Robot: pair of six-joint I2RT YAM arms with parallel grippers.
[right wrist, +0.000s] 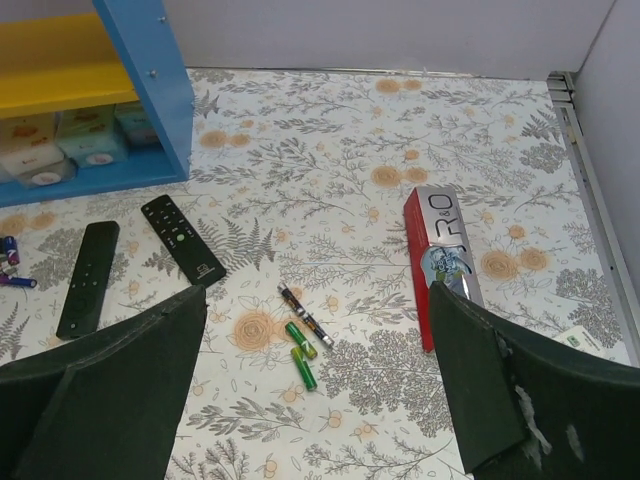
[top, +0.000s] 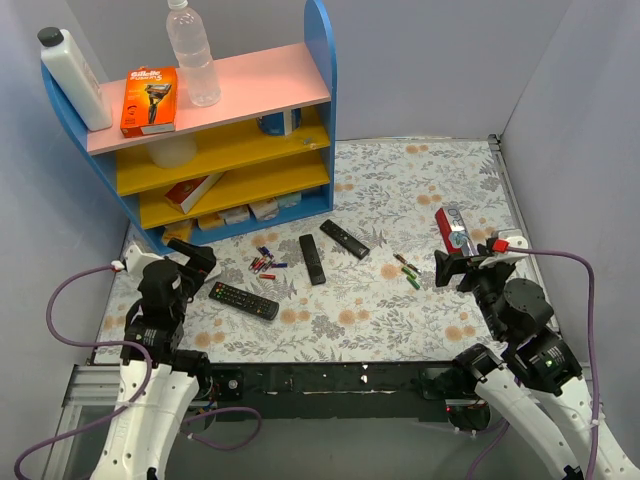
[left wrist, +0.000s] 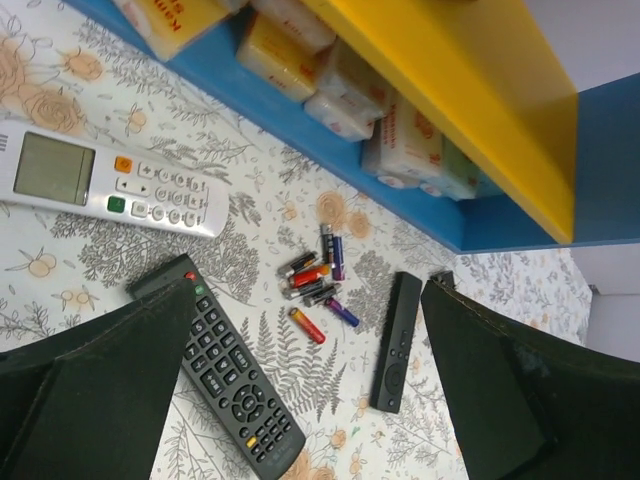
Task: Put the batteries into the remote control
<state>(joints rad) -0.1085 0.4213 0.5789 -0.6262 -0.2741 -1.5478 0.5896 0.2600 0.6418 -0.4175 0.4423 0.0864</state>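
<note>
grippers on both arms hang wide open over a floral table (top: 400,195), holding nothing. left gripper (top: 197,260) hovers near a black button remote (top: 243,300). right gripper (top: 455,268) sits just right of the batteries (top: 407,271), 4 small green and dark cells lying loose on the table. further in, red and blue cells (top: 263,264) lie beside a slim black remote (top: 312,258), with another black remote (top: 344,238) behind it. a red box (top: 452,230) lies beyond the right gripper. at the back left stands a blue, yellow and pink shelf (top: 230,150).
</note>
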